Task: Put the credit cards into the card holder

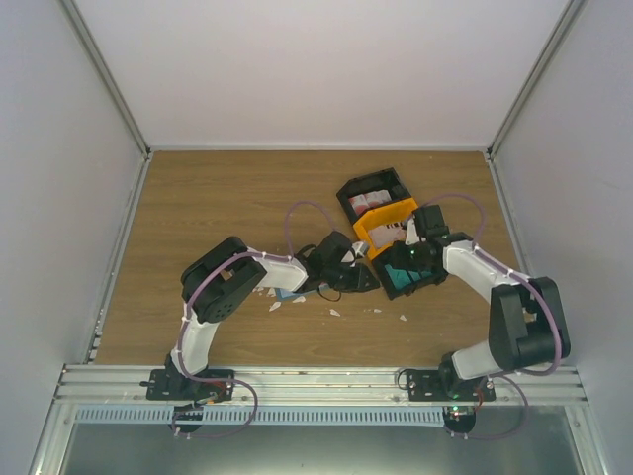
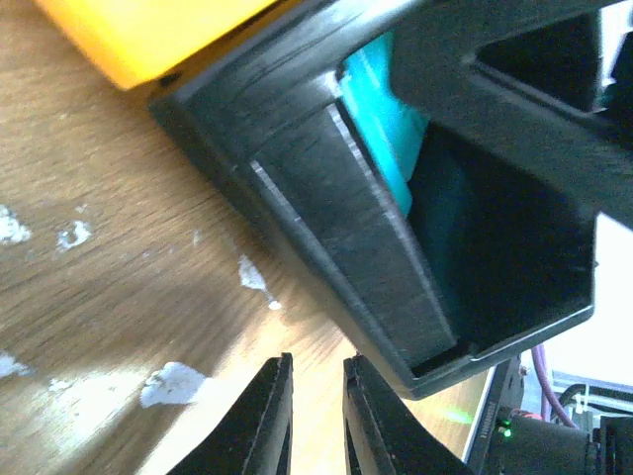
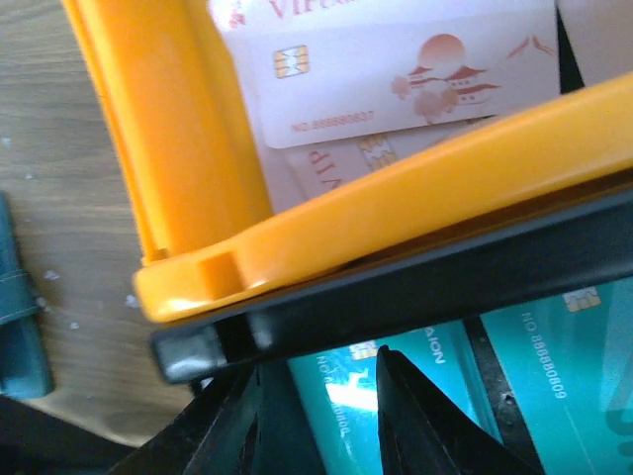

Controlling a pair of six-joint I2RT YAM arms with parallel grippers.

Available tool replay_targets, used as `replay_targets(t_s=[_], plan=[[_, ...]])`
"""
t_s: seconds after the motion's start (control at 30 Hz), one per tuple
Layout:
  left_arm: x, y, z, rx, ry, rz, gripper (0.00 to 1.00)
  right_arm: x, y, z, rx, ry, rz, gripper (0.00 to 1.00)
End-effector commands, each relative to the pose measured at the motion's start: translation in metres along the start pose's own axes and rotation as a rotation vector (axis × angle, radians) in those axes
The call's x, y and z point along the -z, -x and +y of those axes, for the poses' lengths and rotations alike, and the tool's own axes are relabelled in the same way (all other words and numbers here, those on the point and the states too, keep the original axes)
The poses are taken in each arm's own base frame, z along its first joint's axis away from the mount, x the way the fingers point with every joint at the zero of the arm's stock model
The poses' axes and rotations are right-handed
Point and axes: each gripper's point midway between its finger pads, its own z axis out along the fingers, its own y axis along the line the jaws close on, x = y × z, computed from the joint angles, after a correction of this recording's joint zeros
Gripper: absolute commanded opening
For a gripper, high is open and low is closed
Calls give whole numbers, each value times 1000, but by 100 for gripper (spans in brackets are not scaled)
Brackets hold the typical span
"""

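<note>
Cards (image 3: 396,69) lie in the orange bin (image 3: 188,158), apparently none yet in the holder (image 3: 15,327) at frame left; left hand (image 2: 318,371) narrowly parted, empty; right hand (image 3: 318,376) spread.

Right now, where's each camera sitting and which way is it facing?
Top external: above and behind the bases, looking down at the wooden table; left arm and right arm show.
Left wrist: low, facing the black plastic bin; left gripper shows.
Right wrist: looking into the orange plastic bin of white, red-printed credit cards; right gripper shows.
Both wrists share orange bin and black bin.
</note>
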Motion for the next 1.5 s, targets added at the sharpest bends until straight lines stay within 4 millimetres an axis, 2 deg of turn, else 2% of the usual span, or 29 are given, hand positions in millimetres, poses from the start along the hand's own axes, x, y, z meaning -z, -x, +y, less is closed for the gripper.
replay_targets(t_s=[0.0,0.07,0.2,0.33,0.47,0.63,0.8,1.0,1.23,1.47], plan=[[-7,-1,0,-7,-3,11,18,8,-3,10,14,62,1,33],[-7,0,0,-7,0,10,18,8,-4,2,5,16,-1,34],[-5,1,-2,-12,-2,4,19,0,-5,-30,-26,-159,6,35],[-6,3,-6,-21,-20,0,23,-11,-6,-36,-30,-179,25,40],[-10,5,-9,-28,-32,7,28,-22,-7,-26,-18,-114,44,43],[-16,3,-5,-20,-28,31,27,-28,-14,-15,-8,-38,74,39],[-18,3,-3,-19,-23,38,20,-14,-12,2,4,42,53,30],[-19,4,-3,-20,-20,38,19,6,-13,22,19,144,30,28],[-20,4,-2,-21,-16,38,18,11,-24,31,14,209,40,28],[-18,5,-4,-25,-16,35,18,16,-26,38,16,247,39,28]])
